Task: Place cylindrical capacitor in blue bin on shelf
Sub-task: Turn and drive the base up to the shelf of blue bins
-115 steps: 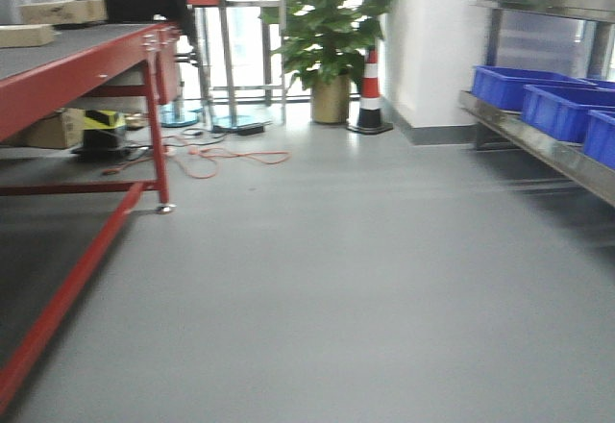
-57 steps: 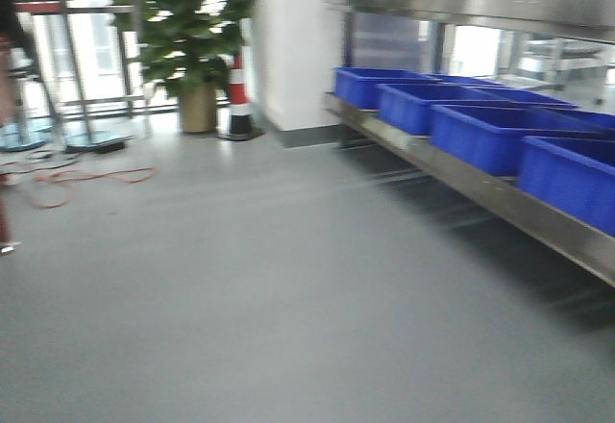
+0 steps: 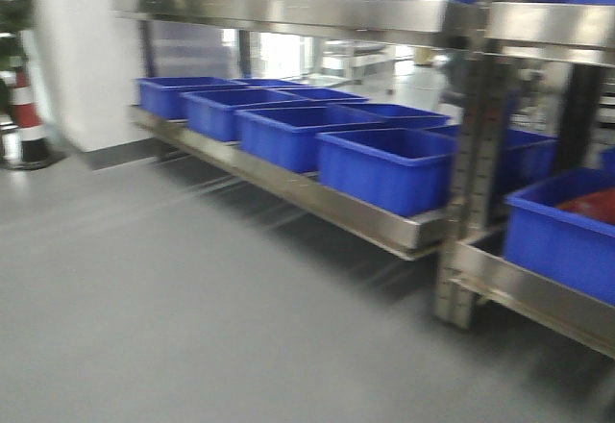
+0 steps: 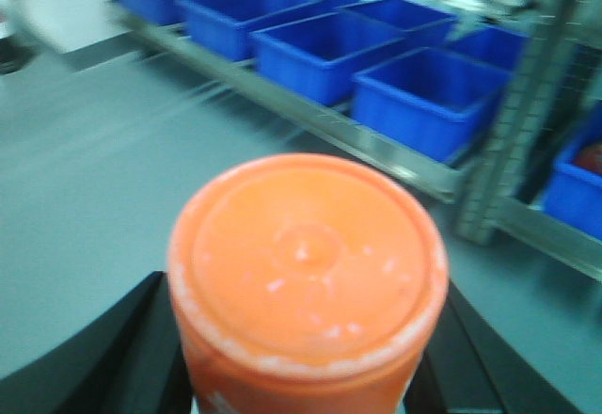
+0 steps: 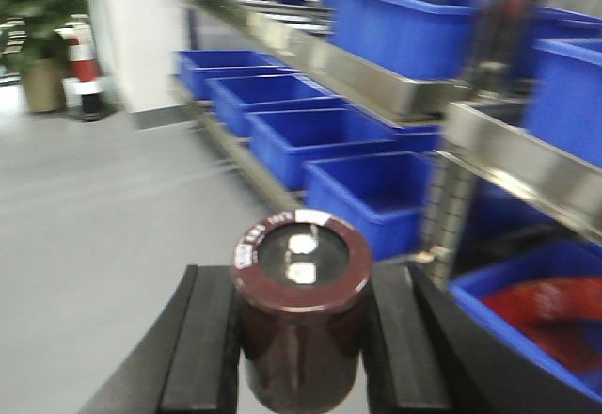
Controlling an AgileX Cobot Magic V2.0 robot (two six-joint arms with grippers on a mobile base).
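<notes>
As the right wrist view shows it, one dark brown cylindrical capacitor point(image 5: 301, 273) is seen clamped between the two black fingers point(image 5: 202, 339) of the right gripper point(image 5: 301, 339), its long axis upright in the frame, the end with two silver terminals turned toward the camera. One orange-topped cylinder point(image 4: 306, 254) is held likewise by the left gripper point(image 4: 306, 376). Four blue bins point(image 3: 384, 168) are counted along the shelf point(image 3: 288, 17) front left of its upright, one more to its right

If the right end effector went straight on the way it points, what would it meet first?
Probably the nearest blue bin on the lower tier of the shelf, though blur leaves depth unclear.
</notes>
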